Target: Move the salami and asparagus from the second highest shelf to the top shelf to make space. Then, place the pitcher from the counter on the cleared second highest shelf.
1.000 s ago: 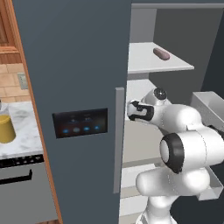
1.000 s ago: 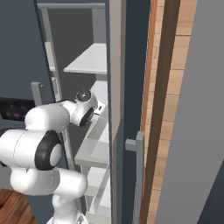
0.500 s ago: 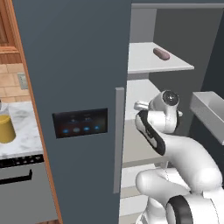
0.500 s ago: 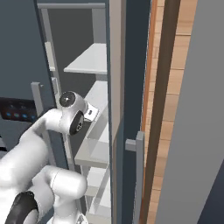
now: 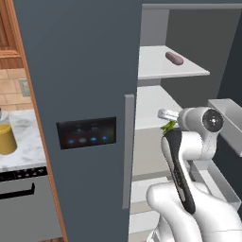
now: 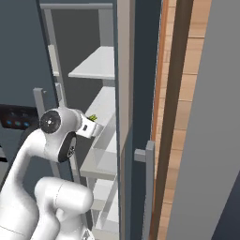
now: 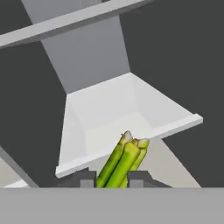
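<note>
The gripper (image 7: 112,180) is clamping the asparagus (image 7: 120,159) between its jaws, stalks pointing ahead at a white shelf (image 7: 105,118); the salami (image 5: 174,58) is lying on the top shelf (image 5: 156,66). Carrying it up, the stalks risk clipping that shelf's front edge and slipping out

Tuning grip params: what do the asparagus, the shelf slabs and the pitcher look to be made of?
Asparagus: plant stalks, matte green with pale tips, likely soft; the gripper is shut on it.
Top shelf: flat, pale, matte; probably plastic or painted metal.
Pitcher: opaque mustard yellow, plain-sided; plastic or glazed ceramic, can't tell.
</note>
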Controlling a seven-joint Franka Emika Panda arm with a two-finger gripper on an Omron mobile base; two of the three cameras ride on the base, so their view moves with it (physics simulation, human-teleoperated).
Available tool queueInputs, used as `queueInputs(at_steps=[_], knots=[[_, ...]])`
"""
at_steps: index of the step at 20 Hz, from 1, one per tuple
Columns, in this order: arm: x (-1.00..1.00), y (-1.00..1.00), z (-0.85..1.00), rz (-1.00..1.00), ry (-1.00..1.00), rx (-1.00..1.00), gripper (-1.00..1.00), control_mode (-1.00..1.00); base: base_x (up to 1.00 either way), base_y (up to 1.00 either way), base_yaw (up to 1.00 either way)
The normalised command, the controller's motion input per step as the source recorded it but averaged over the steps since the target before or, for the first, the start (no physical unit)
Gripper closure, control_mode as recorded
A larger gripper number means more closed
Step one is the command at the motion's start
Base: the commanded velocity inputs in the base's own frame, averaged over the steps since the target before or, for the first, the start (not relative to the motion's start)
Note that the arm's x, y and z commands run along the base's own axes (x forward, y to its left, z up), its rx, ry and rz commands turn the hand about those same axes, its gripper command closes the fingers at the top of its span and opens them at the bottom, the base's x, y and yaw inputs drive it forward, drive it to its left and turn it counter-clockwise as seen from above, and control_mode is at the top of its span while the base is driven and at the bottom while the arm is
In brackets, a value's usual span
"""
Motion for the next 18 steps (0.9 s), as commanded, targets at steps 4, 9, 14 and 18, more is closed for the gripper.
queueInputs(at_steps=[4,9,14,18], knots=[[-0.66,-0.04,0.82,0.00,-0.21,0.00,1.00,-1.00,0.00,0.00,0.00],[-0.34,0.00,0.97,0.00,-0.15,0.00,1.00,-1.00,0.00,0.00,0.00],[-0.04,0.00,0.98,0.00,-0.04,0.00,1.00,-1.00,0.00,0.00,0.00],[0.03,0.00,0.77,0.00,0.00,0.00,1.00,-1.00,0.00,0.00,0.00]])
